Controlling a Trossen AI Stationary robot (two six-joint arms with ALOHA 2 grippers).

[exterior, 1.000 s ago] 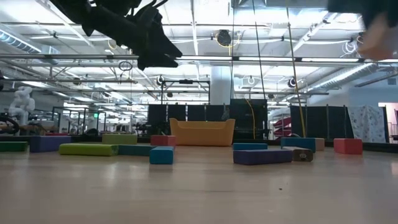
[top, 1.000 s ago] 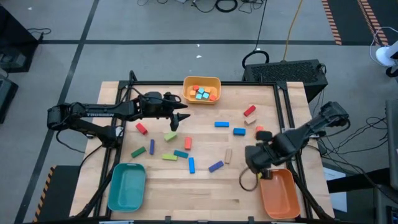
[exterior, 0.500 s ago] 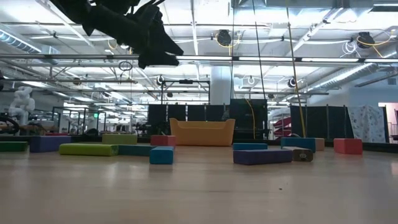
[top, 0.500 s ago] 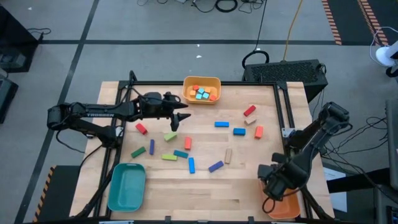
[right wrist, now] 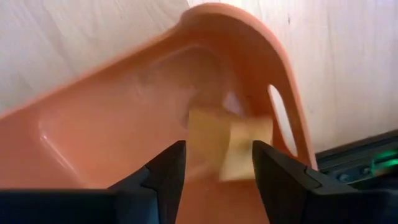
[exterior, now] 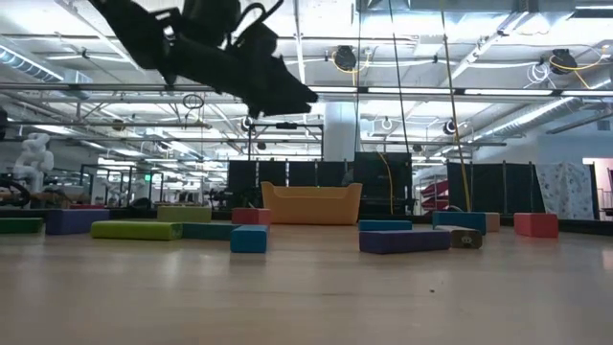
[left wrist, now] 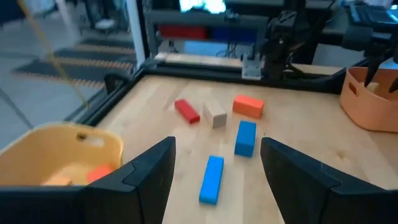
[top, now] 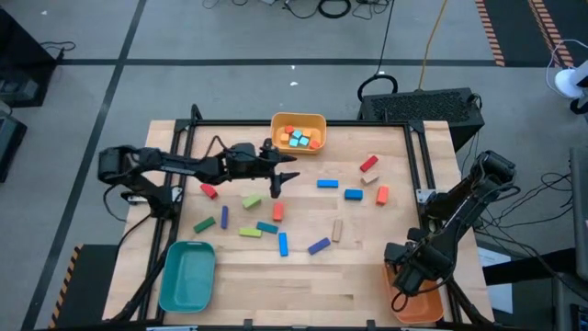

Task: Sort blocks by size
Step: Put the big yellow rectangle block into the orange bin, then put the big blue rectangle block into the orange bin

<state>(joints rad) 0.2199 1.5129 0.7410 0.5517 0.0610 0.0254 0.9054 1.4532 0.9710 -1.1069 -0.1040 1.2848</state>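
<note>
Blocks lie scattered over the middle of the table, among them a blue bar (top: 327, 183), a green brick (top: 249, 199) and a tan brick (top: 337, 230). My left gripper (top: 287, 176) hovers open above them near the yellow tray (top: 299, 133), pointing toward the table's right; past its fingers lie two blue blocks (left wrist: 212, 177). My right gripper (right wrist: 217, 163) points down, open, over the orange tray (right wrist: 112, 124) at the near right corner. A blurred tan block (right wrist: 214, 140) shows inside that tray, beyond the fingertips and clear of them.
The yellow tray holds several small cubes (top: 296, 138). A teal tray (top: 187, 276) stands at the near left. A black frame (top: 418, 165) rims the table. Bare wood lies along the near edge between the teal tray and the orange tray (top: 418, 309).
My right gripper has swung from the table beside the orange tray's far left corner toward the near edge and down, and now stands over the tray. My left gripper has reached toward the table's right, sunk a little and tipped downward. The blocks on the table have stayed put.
</note>
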